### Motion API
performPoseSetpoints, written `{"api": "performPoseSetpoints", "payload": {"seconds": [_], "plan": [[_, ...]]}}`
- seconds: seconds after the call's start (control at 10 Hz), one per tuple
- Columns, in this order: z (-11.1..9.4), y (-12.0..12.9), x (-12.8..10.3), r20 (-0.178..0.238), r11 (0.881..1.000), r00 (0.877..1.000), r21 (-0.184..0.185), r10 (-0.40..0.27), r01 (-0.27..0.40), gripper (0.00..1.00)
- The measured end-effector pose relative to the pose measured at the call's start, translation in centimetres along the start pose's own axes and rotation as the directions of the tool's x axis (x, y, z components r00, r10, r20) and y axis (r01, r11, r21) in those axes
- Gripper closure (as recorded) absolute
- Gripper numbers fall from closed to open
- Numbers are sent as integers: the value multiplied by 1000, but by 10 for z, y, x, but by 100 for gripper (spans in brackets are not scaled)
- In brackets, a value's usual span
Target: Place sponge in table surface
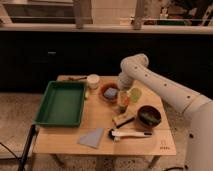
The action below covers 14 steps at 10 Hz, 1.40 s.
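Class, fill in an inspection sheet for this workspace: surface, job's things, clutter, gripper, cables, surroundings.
Surface: light wooden table surface, crowded.
Job's things: light-blue sponge lying in reddish-brown bowl, not yet on the tabletop.
Clutter: green plastic tray, white cup, yellow-green cup, grey-blue cloth, tan block, dark bowl, white brush.
Gripper: two-finger gripper open, well above the table, near that bowl's right rim.
Cables: thin dark cable on floor, left.
Surroundings: dark cabinets, speckled floor.

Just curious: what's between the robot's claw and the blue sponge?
In the camera view, only the rim of the reddish bowl: the sponge lies inside it, and the gripper hangs higher up, near it.
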<state>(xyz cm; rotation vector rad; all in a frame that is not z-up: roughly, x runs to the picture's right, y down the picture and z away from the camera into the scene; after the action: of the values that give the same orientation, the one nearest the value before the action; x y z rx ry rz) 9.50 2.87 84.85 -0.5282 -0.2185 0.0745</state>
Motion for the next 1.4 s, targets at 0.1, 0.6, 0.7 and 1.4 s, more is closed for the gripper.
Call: {"api": "performPoseSetpoints", "payload": {"seconds": [0.1, 0.6, 0.7, 1.4], "plan": [[3, -1, -4, 11, 1000, 1000, 0, 3, -3, 20], [18, -9, -16, 58, 1000, 998, -8, 19, -19, 20], [23, -10, -19, 63, 1000, 998, -10, 18, -17, 20], [38, -20, -27, 101, 999, 994, -23, 36, -34, 20]]}}
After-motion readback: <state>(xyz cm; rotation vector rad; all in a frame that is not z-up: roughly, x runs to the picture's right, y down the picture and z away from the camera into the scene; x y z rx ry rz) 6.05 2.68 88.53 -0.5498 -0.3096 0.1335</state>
